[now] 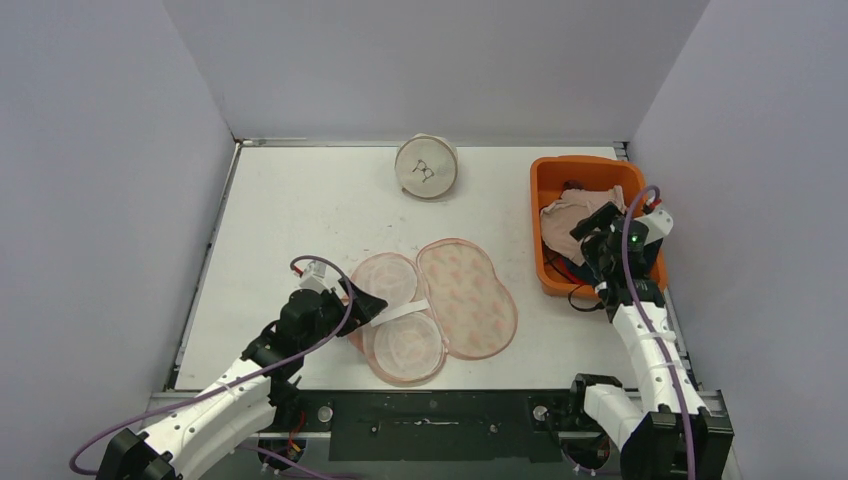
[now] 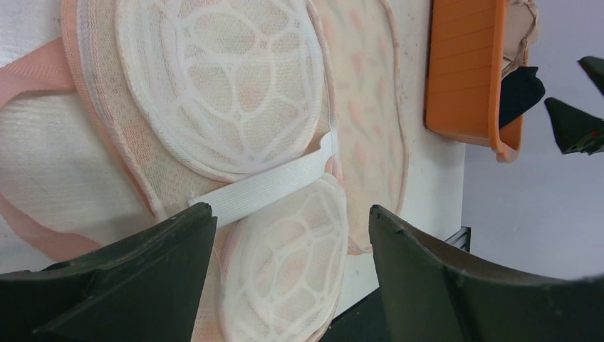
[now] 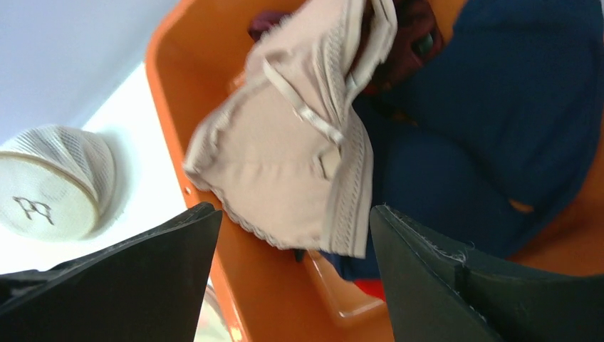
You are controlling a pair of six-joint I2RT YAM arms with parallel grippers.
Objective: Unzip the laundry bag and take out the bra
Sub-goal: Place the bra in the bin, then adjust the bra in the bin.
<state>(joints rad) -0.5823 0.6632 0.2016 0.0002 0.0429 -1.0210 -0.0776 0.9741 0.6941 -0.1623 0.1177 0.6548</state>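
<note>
The pink mesh laundry bag [image 1: 440, 305] lies unzipped and spread flat near the table's front, its two domed white-ribbed cups [image 2: 214, 85] up and a white elastic band [image 2: 263, 185] across them. My left gripper [image 1: 365, 305] hangs open at the bag's left edge, and in the left wrist view this gripper [image 2: 292, 214] has nothing between its fingers. The beige bra [image 1: 572, 212] lies in the orange bin [image 1: 545, 180] on other clothes. My right gripper [image 1: 597, 225] is open just above it. In the right wrist view the bra [image 3: 292, 164] lies inside the bin wall [image 3: 256, 285], free of the gripper [image 3: 292, 209].
A round white mesh bag [image 1: 426, 166] stands at the back of the table, also in the right wrist view [image 3: 57, 185]. Dark blue clothing [image 3: 498, 107] and a dark red piece fill the bin under the bra. Grey walls close in three sides.
</note>
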